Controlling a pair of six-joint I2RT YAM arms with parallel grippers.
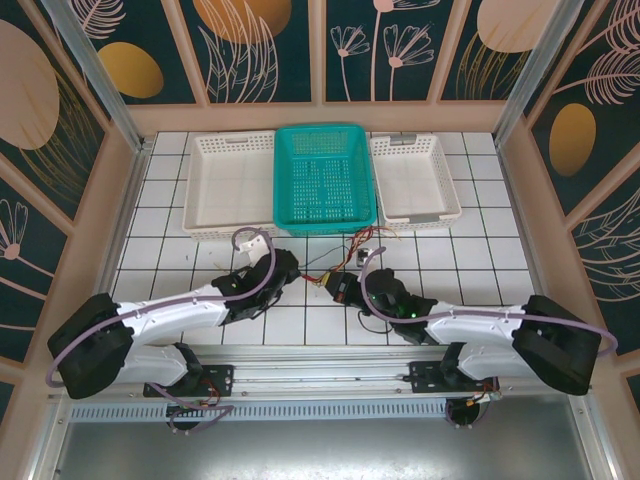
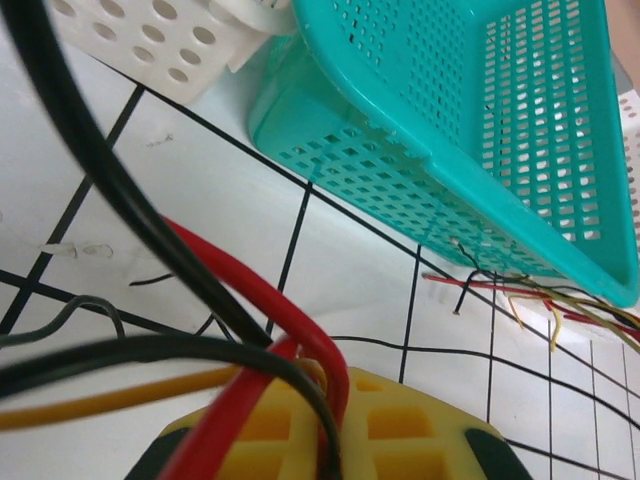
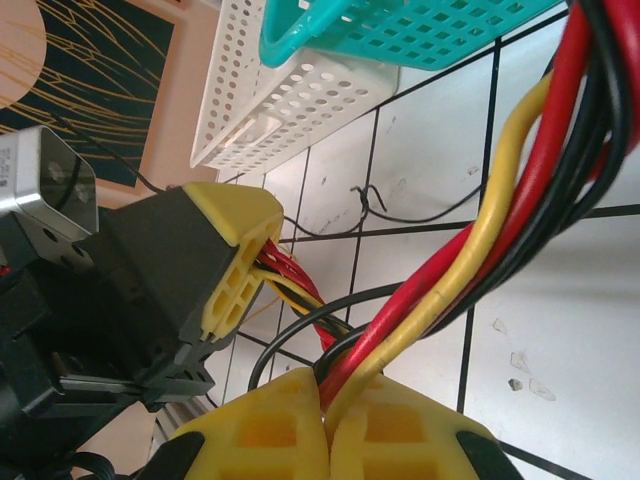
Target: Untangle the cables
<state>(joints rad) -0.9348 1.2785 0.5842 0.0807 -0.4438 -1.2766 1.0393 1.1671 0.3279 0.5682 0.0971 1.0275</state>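
**Top external.** The left gripper (image 1: 292,271) and right gripper (image 1: 339,286) face each other over the white tiled table (image 1: 160,240), near the middle of it. They sit just near of the teal basket (image 1: 325,131). The cables (image 1: 316,277) span the short gap between the two tips, long axis left to right. More thin strands fan far and right from the right gripper toward the teal basket's near wall. A large white basket (image 1: 196,190) touches the teal basket's left side. A smaller white basket (image 1: 415,141) touches its right side.

**Left wrist.** The left gripper (image 2: 335,432) has its yellow pads (image 2: 400,430) together at the bottom edge, with the cables (image 2: 235,415) pinched in the seam. Red, black and yellow strands leave the pads to the left and upward across the tiles. Loose red and yellow ends lie beside the near wall of the teal basket (image 2: 480,130), pointing right. A corner of the large white basket (image 2: 150,40) is at top left.

**Right wrist.** The right gripper (image 3: 325,435) has its yellow pads (image 3: 260,430) pressed together, clamped on the cables (image 3: 440,290). The red, yellow and black bundle rises from the seam toward the upper right. The left gripper (image 3: 235,275) is just to the left, its pads closed on red and yellow strands. Behind are the teal basket (image 3: 400,30) and the large white basket (image 3: 290,100).
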